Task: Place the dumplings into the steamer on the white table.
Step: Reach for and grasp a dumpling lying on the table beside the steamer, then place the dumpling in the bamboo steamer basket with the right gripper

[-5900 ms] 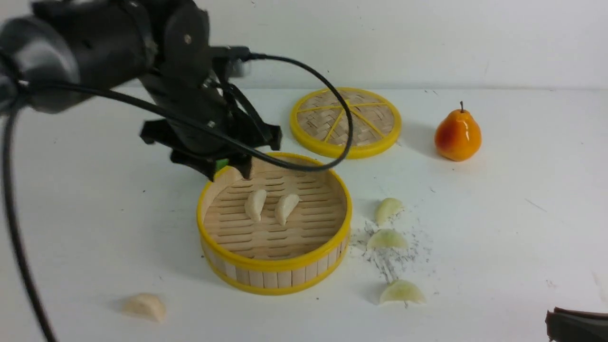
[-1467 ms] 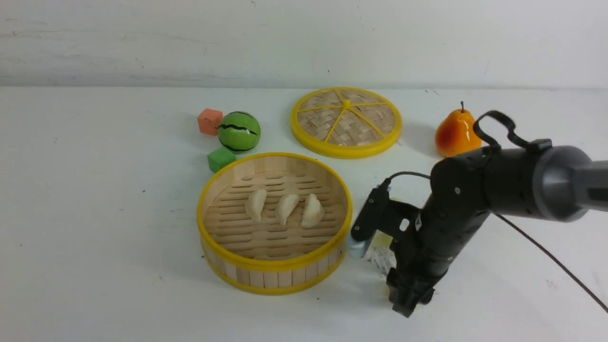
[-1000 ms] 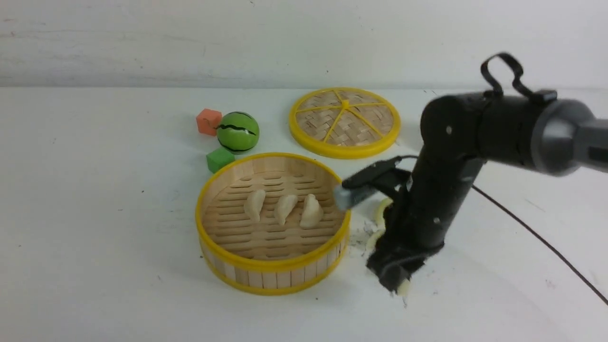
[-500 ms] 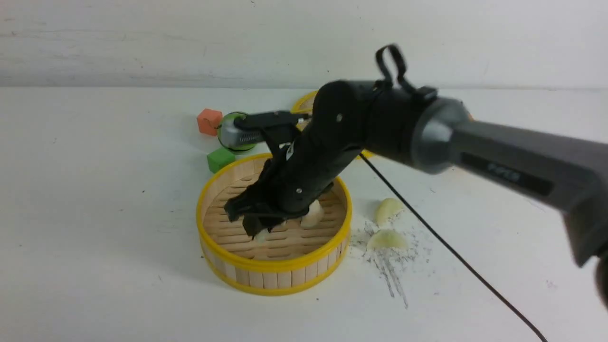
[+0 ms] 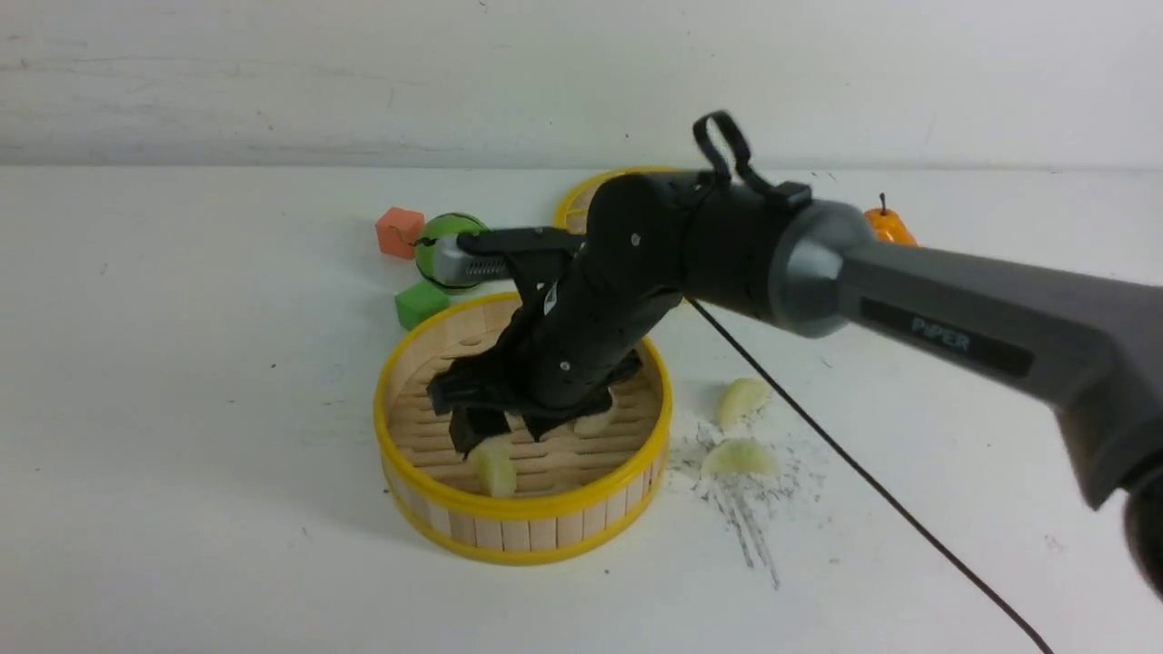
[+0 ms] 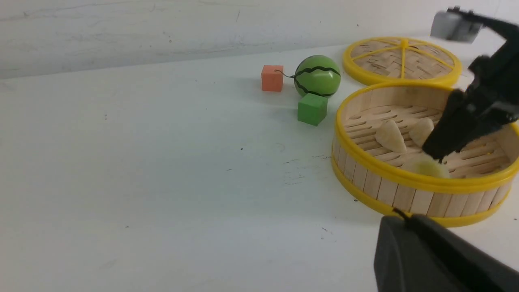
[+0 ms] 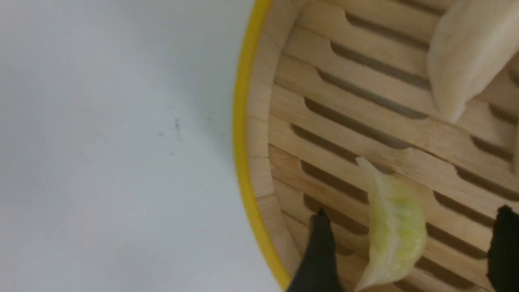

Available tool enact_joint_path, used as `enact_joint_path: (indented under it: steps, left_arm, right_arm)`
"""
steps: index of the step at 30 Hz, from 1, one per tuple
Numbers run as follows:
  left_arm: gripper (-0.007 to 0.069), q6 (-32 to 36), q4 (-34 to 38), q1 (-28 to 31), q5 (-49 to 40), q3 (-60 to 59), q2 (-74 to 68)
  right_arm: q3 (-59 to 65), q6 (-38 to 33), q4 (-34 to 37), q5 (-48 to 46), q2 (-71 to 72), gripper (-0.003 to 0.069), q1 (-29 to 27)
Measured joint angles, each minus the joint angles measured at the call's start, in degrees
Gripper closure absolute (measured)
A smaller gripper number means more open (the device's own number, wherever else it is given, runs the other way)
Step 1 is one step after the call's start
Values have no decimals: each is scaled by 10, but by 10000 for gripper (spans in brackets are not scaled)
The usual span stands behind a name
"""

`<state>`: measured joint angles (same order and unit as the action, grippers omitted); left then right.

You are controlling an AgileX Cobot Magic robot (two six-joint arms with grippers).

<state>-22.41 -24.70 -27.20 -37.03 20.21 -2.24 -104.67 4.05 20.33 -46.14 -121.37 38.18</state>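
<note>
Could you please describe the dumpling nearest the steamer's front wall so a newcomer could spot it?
Find the round, yellow-rimmed bamboo steamer on the white table. On its slatted floor, near the front wall and below the open right gripper, lies one crescent dumpling. It is pale green; the other dumplings in the basket are cream.

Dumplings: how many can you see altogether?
6. In the steamer: one green dumpling and three cream dumplings, one mostly hidden behind the right arm. On the table: two green dumplings.
</note>
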Motion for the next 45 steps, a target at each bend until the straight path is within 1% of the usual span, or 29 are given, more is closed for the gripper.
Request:
enact_joint_path:
  steps: [2, 4, 5, 7, 8, 9, 11, 13, 17, 20, 24, 26, 27, 28, 33, 34, 42, 45]
  left_arm:
    - [638, 0, 0, 0, 0, 0, 0]
    - [638, -4, 3, 0, -1, 0, 0]
    - [638, -7, 7, 0, -3, 0, 0]
    - [638, -16, 19, 0, -12, -1, 0]
    - [638, -16, 21, 0, -13, -2, 0]
    - [637, -16, 21, 0, -15, -6, 0]
    - [636, -16, 21, 0, -15, -12, 0]
    - [635, -16, 23, 0, -11, -20, 0]
    - [633, -16, 23, 0, -9, -26, 0]
    - [631, -16, 23, 0, -8, -27, 0]
    - [628, -16, 23, 0, -9, -27, 0]
    - [627, -16, 23, 0, -9, -27, 0]
    - [626, -16, 23, 0, -9, -27, 0]
    - [626, -16, 23, 0, -9, -27, 0]
    - [620, -16, 23, 0, -9, -27, 0]
    - [620, -16, 21, 0, -9, -27, 0]
    - [614, -16, 15, 0, -9, -27, 0]
    - [610, -16, 15, 0, -10, -27, 0]
  right_arm:
    - [0, -1, -11, -8, 27, 108, -4]
    - [0, -19, -66, -37, 85, 103, -17]
    - [0, -26, -78, -47, 93, 104, -22]
    - [-1, -54, -137, -92, 125, 115, -38]
    - [-1, -65, -152, -103, 132, 119, -44]
    - [-1, -89, -180, -149, 141, 132, -58]
    - [7, -122, -195, -189, 140, 151, -77]
    - [35, -141, -196, -190, 130, 170, -99]
    - [93, -163, -196, -107, 94, 190, -122]
    - [110, -186, -193, -72, 57, 193, -132]
    - [114, -206, -187, -68, 15, 195, -135]
    - [114, -209, -184, -66, 0, 214, -135]
    - [114, -209, -184, -64, -6, 242, -135]
    - [114, -209, -184, -64, -7, 247, -135]
    - [114, -199, -183, -73, -9, 498, -135]
    - [114, -199, -183, -76, -7, 515, -135]
    - [107, -198, -182, -120, 49, 518, -152]
    - [96, -188, -181, -132, 75, 518, -156]
